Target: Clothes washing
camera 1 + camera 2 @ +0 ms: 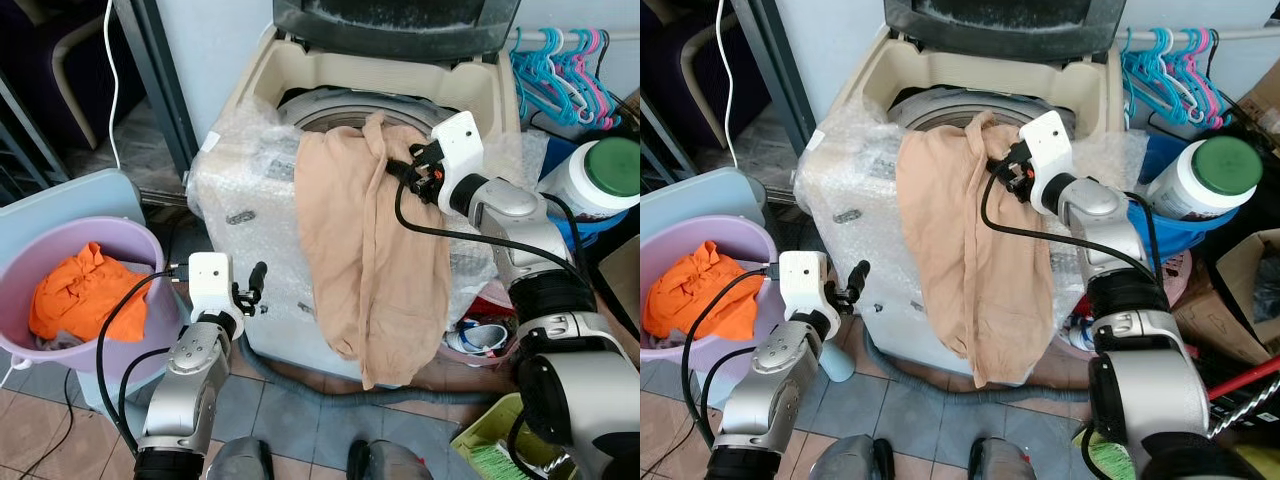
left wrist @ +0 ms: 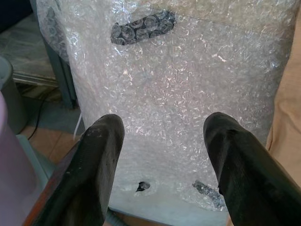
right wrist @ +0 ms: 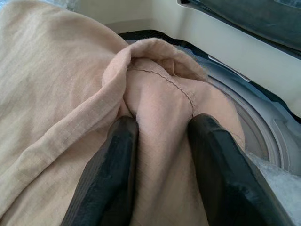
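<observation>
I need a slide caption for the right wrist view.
Right gripper pinching a fold of beige garment at the washing machine drum rim.

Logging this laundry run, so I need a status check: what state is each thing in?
Washing machine: lid up, front bubble-wrapped.
Beige garment: draped over the machine's front edge, top at the drum opening.
Right pincer: closed on a fold of the beige garment.
Left pincer: open, empty.
Purple basin: holds orange cloth.

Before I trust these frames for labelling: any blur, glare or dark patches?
Eye views: sharp, evenly lit, edges bowed by the wide lens. Left wrist view: bubble wrap glints, black fingers soft. Right wrist view: beige garment crisp, fingers slightly soft.
</observation>
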